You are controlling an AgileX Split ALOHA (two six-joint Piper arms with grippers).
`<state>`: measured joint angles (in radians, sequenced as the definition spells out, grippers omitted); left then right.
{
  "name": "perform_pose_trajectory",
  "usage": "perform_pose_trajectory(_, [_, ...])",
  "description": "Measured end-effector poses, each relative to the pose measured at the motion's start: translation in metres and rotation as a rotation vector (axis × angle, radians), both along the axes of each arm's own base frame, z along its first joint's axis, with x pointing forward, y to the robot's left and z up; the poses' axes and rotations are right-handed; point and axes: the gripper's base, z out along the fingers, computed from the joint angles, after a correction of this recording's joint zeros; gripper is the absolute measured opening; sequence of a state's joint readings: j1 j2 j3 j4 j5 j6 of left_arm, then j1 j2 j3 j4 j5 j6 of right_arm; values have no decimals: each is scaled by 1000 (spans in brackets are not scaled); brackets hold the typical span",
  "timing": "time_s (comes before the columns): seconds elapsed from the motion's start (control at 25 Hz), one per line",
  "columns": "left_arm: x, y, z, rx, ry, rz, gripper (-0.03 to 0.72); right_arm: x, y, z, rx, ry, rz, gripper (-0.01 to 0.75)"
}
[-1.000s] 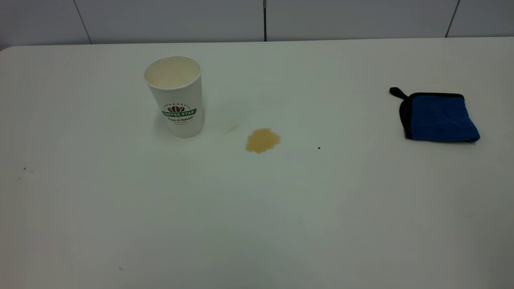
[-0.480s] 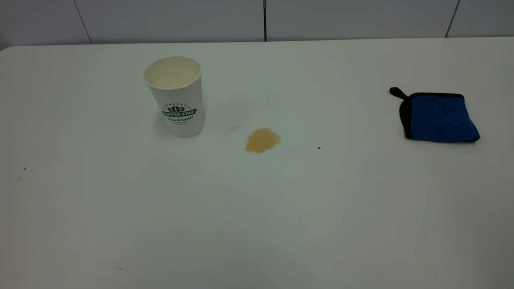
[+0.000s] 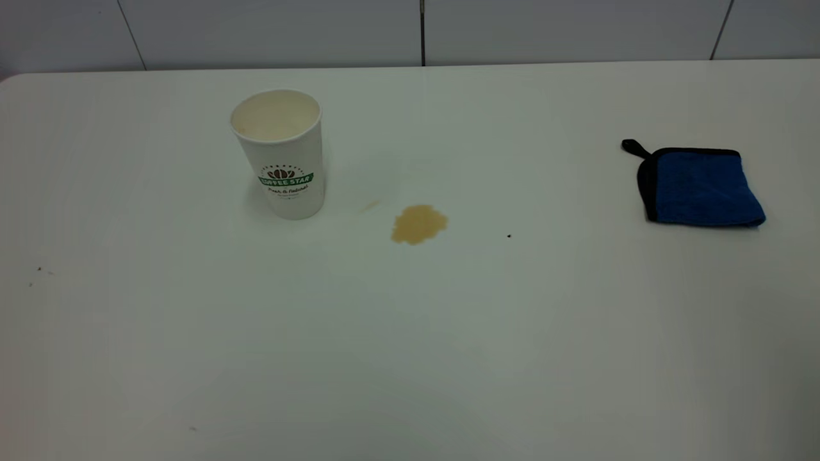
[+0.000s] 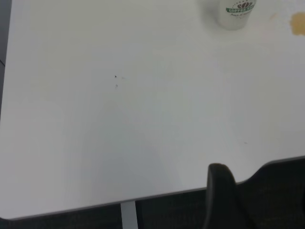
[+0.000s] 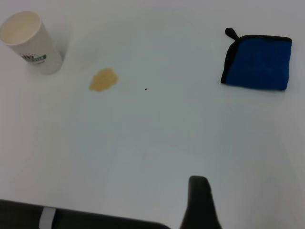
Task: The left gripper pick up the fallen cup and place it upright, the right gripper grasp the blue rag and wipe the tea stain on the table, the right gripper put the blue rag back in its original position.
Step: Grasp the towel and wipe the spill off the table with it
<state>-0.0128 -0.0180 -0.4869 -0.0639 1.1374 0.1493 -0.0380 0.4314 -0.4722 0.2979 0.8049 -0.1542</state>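
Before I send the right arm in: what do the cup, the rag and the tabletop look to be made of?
Cup: apparently paper, matte white with a printed green logo and cream inside. Blue rag: soft, fuzzy cloth, likely microfibre, folded, with black edging and a black loop. Table: smooth matte white, probably plastic or laminate; the tea stain sits on its surface as a defined blotch.

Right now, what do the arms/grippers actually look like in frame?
Very little shows. The exterior view has neither arm in it. Each wrist view catches only one dark, matte black finger with a rounded tip at the picture's edge: the left gripper and the right gripper. No cables, markings or the silver-grey block are visible.
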Motion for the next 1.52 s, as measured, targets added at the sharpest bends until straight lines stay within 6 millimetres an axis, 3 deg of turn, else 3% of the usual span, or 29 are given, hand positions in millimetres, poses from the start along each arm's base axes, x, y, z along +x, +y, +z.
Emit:
perform_pose_trajectory(0.2, [0, 0, 0, 0, 0, 0, 429, 52, -1, -13, -35, 42, 48, 619])
perform_pose_trajectory(0.32, [0, 0, 0, 0, 0, 0, 429, 85, -2, -30, -60, 80, 69, 617])
perform_pose_trajectory(0.64, [0, 0, 0, 0, 0, 0, 429, 165, -6, -95, -92, 283, 105, 601])
perform_pose_trajectory(0.88, [0, 0, 0, 0, 1, 0, 429, 230, -19, -140, -207, 314, 61, 594])
perform_pose_trajectory(1.04, [0, 0, 0, 0, 1, 0, 429, 272, -24, -181, -239, 360, 54, 594])
perform_pose_trajectory(1.16, [0, 0, 0, 0, 1, 0, 429, 299, -25, -216, -244, 398, 65, 594])
perform_pose_trajectory(1.28, [0, 0, 0, 0, 1, 0, 429, 325, -28, -239, -270, 382, 66, 594])
perform_pose_trajectory(1.52, [0, 0, 0, 0, 1, 0, 429, 354, -41, -260, -326, 340, 65, 592])
